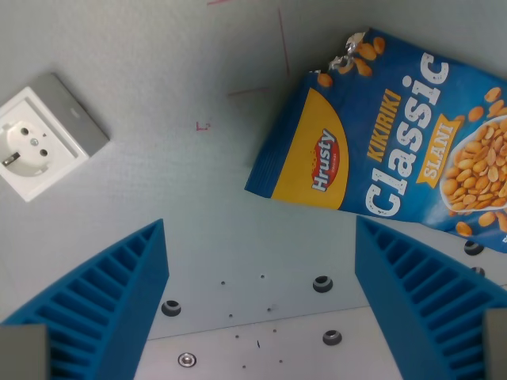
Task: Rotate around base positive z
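In the wrist view my gripper [261, 305] is open and empty. Its two blue ribbed fingers [103, 305] stand wide apart at the bottom left and bottom right. A blue peanut bag [388, 138] printed "Classic" lies flat on the grey table at the upper right, above the right finger and apart from it. A white wall socket [40, 142] on a grey plate lies at the left edge.
The grey tabletop [198, 182] carries faint red pen marks near the top. A lighter plate with several bolts and small holes [322, 283] lies between the fingers at the bottom.
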